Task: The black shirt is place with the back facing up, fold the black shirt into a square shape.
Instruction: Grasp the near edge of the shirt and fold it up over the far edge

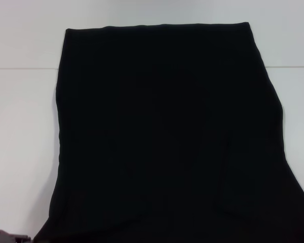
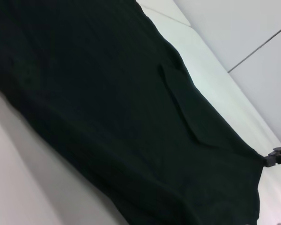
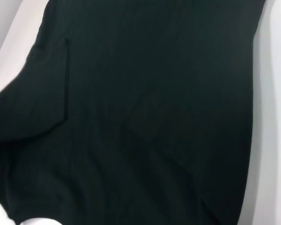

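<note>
The black shirt (image 1: pixel 167 136) lies spread over the white table (image 1: pixel 20 126), plain side up, with no lettering showing. Its far edge is straight and it widens toward me. A folded-in flap (image 2: pixel 187 108) runs along one side, and the flap (image 3: pixel 51 89) also shows in the right wrist view. A small part of my left gripper (image 1: pixel 7 237) shows at the bottom left, beside the shirt's near left corner. In the left wrist view the shirt's near right corner is drawn to a point at my right gripper (image 2: pixel 277 157), which holds it.
A thin seam (image 1: pixel 20 68) crosses the table on both sides of the shirt. Bare white tabletop (image 1: pixel 294 45) lies left, right and beyond the cloth.
</note>
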`<state>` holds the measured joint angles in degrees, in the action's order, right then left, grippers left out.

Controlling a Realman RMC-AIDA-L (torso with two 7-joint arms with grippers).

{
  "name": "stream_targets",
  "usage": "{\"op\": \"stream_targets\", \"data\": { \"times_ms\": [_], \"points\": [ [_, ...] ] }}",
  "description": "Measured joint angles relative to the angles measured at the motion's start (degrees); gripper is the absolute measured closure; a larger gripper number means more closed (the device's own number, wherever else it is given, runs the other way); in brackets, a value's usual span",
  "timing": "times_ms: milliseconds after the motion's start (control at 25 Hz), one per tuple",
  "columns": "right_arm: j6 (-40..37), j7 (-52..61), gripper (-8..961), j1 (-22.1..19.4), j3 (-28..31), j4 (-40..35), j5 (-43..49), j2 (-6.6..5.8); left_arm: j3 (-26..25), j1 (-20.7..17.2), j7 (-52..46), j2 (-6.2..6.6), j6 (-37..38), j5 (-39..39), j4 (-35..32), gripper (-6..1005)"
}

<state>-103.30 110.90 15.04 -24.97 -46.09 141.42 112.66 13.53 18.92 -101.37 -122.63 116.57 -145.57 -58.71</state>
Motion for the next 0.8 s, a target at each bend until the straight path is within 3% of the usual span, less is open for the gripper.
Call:
{"op": "stream_targets", "data": {
  "times_ms": [200, 360, 600, 640, 720, 800],
  "points": [
    [-2.31, -0.50, 950, -0.60, 1.95, -0.51, 0.00, -0.43, -0.01, -0.57, -0.33, -0.31, 0.28, 0.02, 0.25, 978],
    [-2.11, -0.29, 950, 1.51, 2.76, -1.15, -0.08, -0.46, -0.43, 2.15, -0.93, 0.43, -1.01, 0.55, 2.29, 978],
    [2.97, 0.75, 951, 8.39, 3.29, 0.67, -0.23, -0.60, -2.93, 10.31, -2.19, 3.42, -6.90, 2.72, 9.93, 978],
    [4.01, 0.93, 951, 9.87, 3.32, 1.25, -0.25, -0.63, -3.15, 13.32, -3.04, 4.77, -10.90, 4.26, 13.56, 978],
    [6.24, 1.42, 951, 12.61, 3.26, 2.44, -0.22, -0.77, -3.33, 14.40, -3.41, 5.30, -12.50, 4.62, 15.07, 978],
    [8.99, 2.05, 951, 15.94, 3.09, 3.93, -0.16, -0.94, -3.84, 18.02, -4.59, 7.05, -18.37, 5.96, 19.69, 978]
  ]
}}
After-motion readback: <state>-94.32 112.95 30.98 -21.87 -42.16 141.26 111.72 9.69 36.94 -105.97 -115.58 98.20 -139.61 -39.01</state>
